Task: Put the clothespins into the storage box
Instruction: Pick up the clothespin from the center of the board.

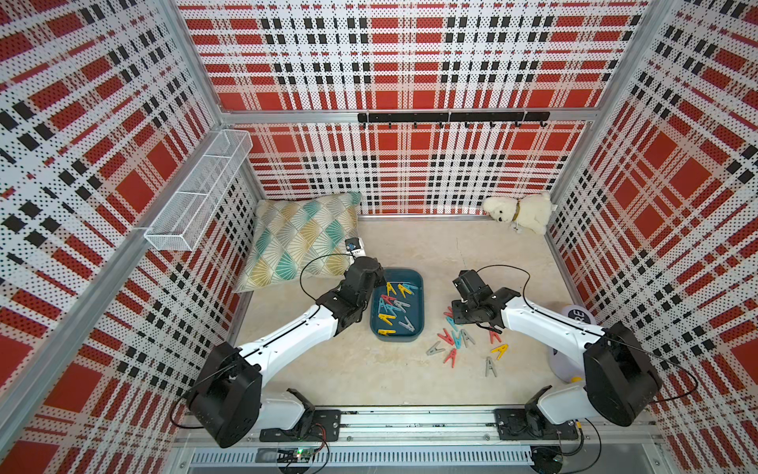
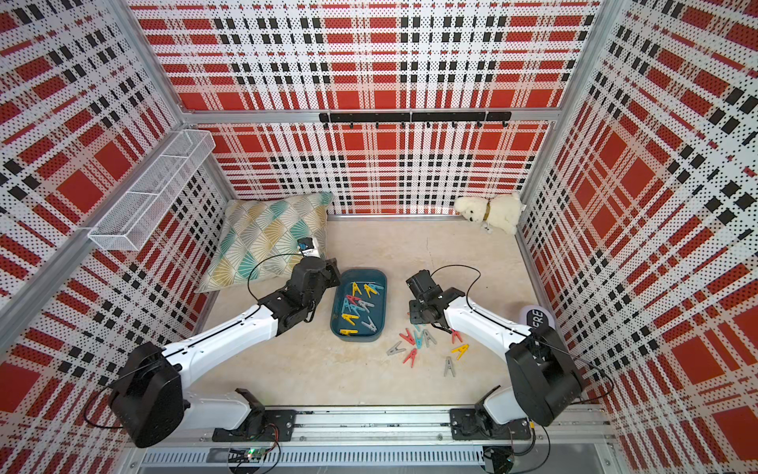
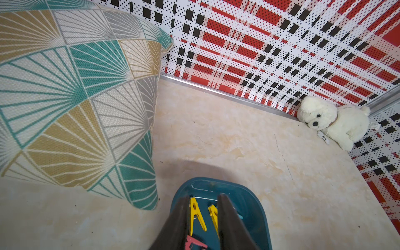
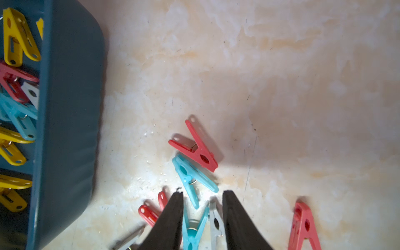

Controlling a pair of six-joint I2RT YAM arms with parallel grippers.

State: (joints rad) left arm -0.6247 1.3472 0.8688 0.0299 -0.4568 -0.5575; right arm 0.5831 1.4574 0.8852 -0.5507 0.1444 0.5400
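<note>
The storage box (image 1: 421, 295) (image 2: 384, 295), a teal-blue tray, lies mid-floor with several clothespins (image 1: 393, 305) in it, in red, yellow, blue and grey. My left gripper (image 1: 382, 282) (image 3: 204, 197) hangs over the box's far left corner. It is open and holds nothing; yellow clothespins (image 3: 195, 216) in the box show through the gap. Several loose clothespins (image 1: 457, 338) lie on the floor right of the box. My right gripper (image 1: 456, 315) (image 4: 203, 192) is low over them, open, its fingers straddling a light-blue clothespin (image 4: 193, 229) and a grey clothespin (image 4: 216, 225) on the floor.
A patterned pillow (image 1: 299, 242) leans at the back left, close to the box. A white plush dog (image 1: 519, 213) sits in the back right corner. A white wire basket (image 1: 197, 193) hangs on the left wall. A white and grey object (image 1: 574, 316) stands behind the right arm.
</note>
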